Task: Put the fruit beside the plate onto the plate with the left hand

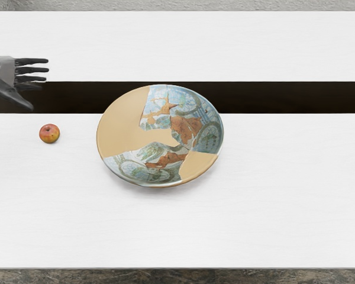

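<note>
1. The left hand (13, 78) enters at the upper left edge, above the desk (272, 195).
2. Its fingers (33, 61) are straight and spread, pointing right, holding nothing.
3. The fruit (49, 133), red and yellow, lies on the desk left of the plate (115, 135), near its rim but apart.
4. The hand and the fruit do not touch.

A red-and-yellow fruit (49, 133) and a tan plate (119, 127), patterned in blue, green and rust, are shown on a white bench (272, 195).
</note>
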Controlling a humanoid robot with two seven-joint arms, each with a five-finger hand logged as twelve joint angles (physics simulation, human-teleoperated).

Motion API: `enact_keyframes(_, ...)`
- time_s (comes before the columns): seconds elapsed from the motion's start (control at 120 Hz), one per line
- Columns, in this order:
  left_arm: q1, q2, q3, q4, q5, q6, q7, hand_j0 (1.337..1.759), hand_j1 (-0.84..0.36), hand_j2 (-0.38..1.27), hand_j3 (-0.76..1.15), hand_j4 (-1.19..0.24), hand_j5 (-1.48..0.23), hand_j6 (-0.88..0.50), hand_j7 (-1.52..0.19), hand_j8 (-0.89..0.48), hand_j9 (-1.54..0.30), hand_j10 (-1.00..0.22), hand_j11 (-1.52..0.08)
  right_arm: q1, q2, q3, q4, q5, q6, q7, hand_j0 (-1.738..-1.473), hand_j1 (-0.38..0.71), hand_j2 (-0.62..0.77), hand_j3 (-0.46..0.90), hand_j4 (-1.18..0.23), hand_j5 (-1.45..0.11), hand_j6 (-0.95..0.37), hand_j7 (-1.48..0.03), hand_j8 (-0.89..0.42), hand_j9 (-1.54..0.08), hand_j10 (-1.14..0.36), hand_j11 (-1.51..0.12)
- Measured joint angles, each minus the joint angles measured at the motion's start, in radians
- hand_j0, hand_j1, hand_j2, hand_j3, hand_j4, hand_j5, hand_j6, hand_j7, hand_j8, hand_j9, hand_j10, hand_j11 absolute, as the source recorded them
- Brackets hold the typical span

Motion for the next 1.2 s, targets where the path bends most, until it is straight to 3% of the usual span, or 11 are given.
enact_keyframes(0.4,-0.004,-0.008,0.011,0.002,0.027,-0.001,0.0,1.658,0.35,0.0,0.0,0.0,0.0,0.0,0.0,0.0,0.0,0.0,0.0,-0.008,0.0,0.0,0.002,-0.001,-0.001,0.0,-1.658,-0.33,0.0,0.0,-0.02,-0.02,-0.02,-0.02,-0.02,-0.02,-0.02,-0.02)
enact_keyframes(0.458,-0.084,-0.01,0.042,0.004,0.034,-0.001,0.001,1.658,0.35,0.0,0.0,0.0,0.0,0.0,0.0,0.0,0.0,0.0,0.0,-0.008,0.0,0.0,0.002,-0.001,-0.001,0.0,-1.658,-0.33,0.0,0.0,-0.02,-0.02,-0.02,-0.02,-0.02,-0.02,-0.02,-0.02)
enact_keyframes(0.533,-0.315,-0.074,0.234,0.006,0.032,-0.001,0.0,1.658,0.35,0.0,0.0,0.0,0.0,0.0,0.0,0.0,0.0,0.0,0.0,-0.008,0.0,0.0,0.002,-0.001,-0.001,0.0,-1.658,-0.33,0.0,0.0,-0.02,-0.02,-0.02,-0.02,-0.02,-0.02,-0.02,-0.02)
enact_keyframes(0.6,-0.514,-0.228,0.48,0.004,0.025,0.0,-0.001,1.658,0.35,0.0,0.0,0.0,0.0,0.0,0.0,0.0,0.0,0.0,0.0,-0.008,0.0,0.0,0.002,-0.001,-0.001,0.0,-1.658,-0.33,0.0,0.0,-0.02,-0.02,-0.02,-0.02,-0.02,-0.02,-0.02,-0.02)
enact_keyframes(0.683,-0.645,-0.343,0.781,-0.08,-0.016,0.036,-0.002,1.658,0.35,0.0,0.0,0.0,0.0,0.0,0.0,0.0,0.0,0.0,0.0,-0.008,0.0,0.0,0.002,-0.001,-0.001,0.0,-1.658,-0.33,0.0,0.0,-0.02,-0.02,-0.02,-0.02,-0.02,-0.02,-0.02,-0.02)
enact_keyframes(0.783,-0.803,-0.429,1.084,-0.225,-0.081,0.279,-0.002,1.658,0.35,0.0,0.0,0.0,0.0,0.0,0.0,0.0,0.0,0.0,0.0,-0.008,0.0,0.0,0.002,-0.001,-0.001,0.0,-1.658,-0.33,0.0,0.0,-0.02,-0.02,-0.02,-0.02,-0.02,-0.02,-0.02,-0.02)
enact_keyframes(0.9,-0.819,-0.517,1.265,-0.388,-0.113,0.645,-0.002,1.658,0.35,0.0,0.0,0.0,0.0,0.0,0.0,0.0,0.0,0.0,0.0,-0.008,0.0,0.0,0.002,-0.001,-0.001,0.0,-1.658,-0.33,0.0,0.0,-0.02,-0.02,-0.02,-0.02,-0.02,-0.02,-0.02,-0.02)
enact_keyframes(0.975,-0.819,-0.598,1.342,-0.452,-0.12,0.843,-0.002,1.658,0.35,0.0,0.0,0.0,0.0,0.0,0.0,0.0,0.0,0.0,0.0,-0.008,0.0,0.0,0.002,-0.001,-0.001,0.0,-1.658,-0.33,0.0,0.0,-0.02,-0.02,-0.02,-0.02,-0.02,-0.02,-0.02,-0.02)
enact_keyframes(1.092,-0.797,-0.673,1.39,-0.504,-0.121,0.998,-0.001,1.658,0.35,0.0,0.0,0.0,0.0,0.0,0.0,0.0,0.0,0.0,0.0,-0.008,0.0,0.0,0.002,-0.001,-0.001,0.0,-1.658,-0.33,0.0,0.0,-0.02,-0.02,-0.02,-0.02,-0.02,-0.02,-0.02,-0.02)
enact_keyframes(1.2,-0.769,-0.752,1.398,-0.535,-0.119,1.028,-0.002,1.658,0.35,0.0,0.0,0.0,0.0,0.0,0.0,0.0,0.0,0.0,0.0,-0.008,0.0,0.0,0.002,-0.001,-0.001,0.0,-1.658,-0.33,0.0,0.0,-0.02,-0.02,-0.02,-0.02,-0.02,-0.02,-0.02,-0.02)
